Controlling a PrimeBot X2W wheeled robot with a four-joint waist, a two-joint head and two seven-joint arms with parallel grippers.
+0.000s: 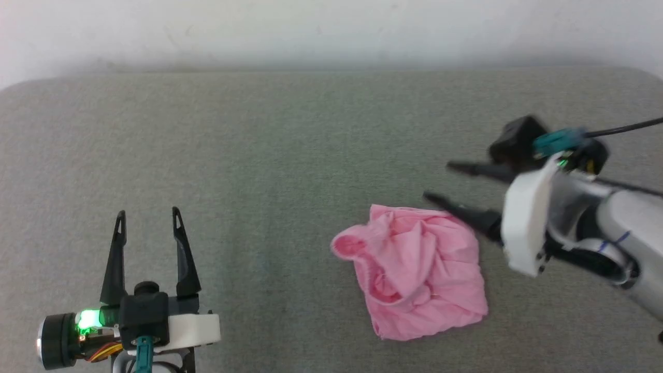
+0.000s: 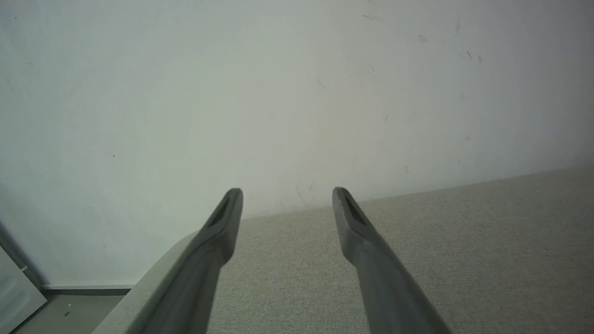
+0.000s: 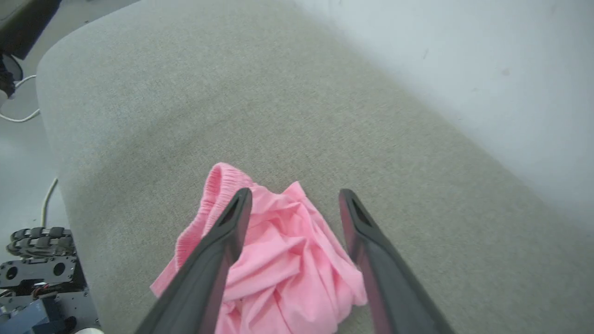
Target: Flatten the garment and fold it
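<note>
The garment (image 1: 419,272) lies crumpled right of centre, at the tips of the right gripper (image 1: 437,181), jaws spread wide, empty. The left gripper (image 1: 148,212), lower left, equally open and empty, sits well apart.

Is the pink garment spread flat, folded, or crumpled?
Crumpled. The garment lies in a bunched heap on the gray surface, with deep wrinkles across it; it is neither flat nor folded.
</note>
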